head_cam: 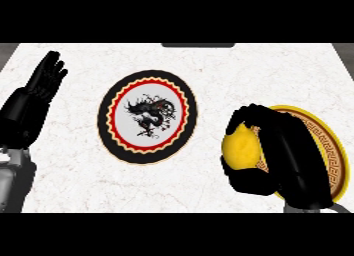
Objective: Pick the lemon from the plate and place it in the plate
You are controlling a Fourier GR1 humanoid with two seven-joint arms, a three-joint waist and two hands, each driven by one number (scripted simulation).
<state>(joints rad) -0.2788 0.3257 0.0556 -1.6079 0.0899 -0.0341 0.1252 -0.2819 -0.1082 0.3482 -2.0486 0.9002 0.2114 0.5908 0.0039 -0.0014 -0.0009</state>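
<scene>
The right hand [294,160] covers most of the gold-rimmed plate [341,165] — its fingers [248,116] hide the edges of the lemon [243,147].

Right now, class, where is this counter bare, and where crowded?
Bare counter runs along the far edge, between the open left hand and the dragon plate, and in front of that plate. Crowded at right: the right hand curls round the lemon at the yellow-rimmed plate.

lemon [243,147]: yellow | dragon plate [105,117]: black-red rim, white centre | key-pattern plate [341,167]: yellow rim
</scene>
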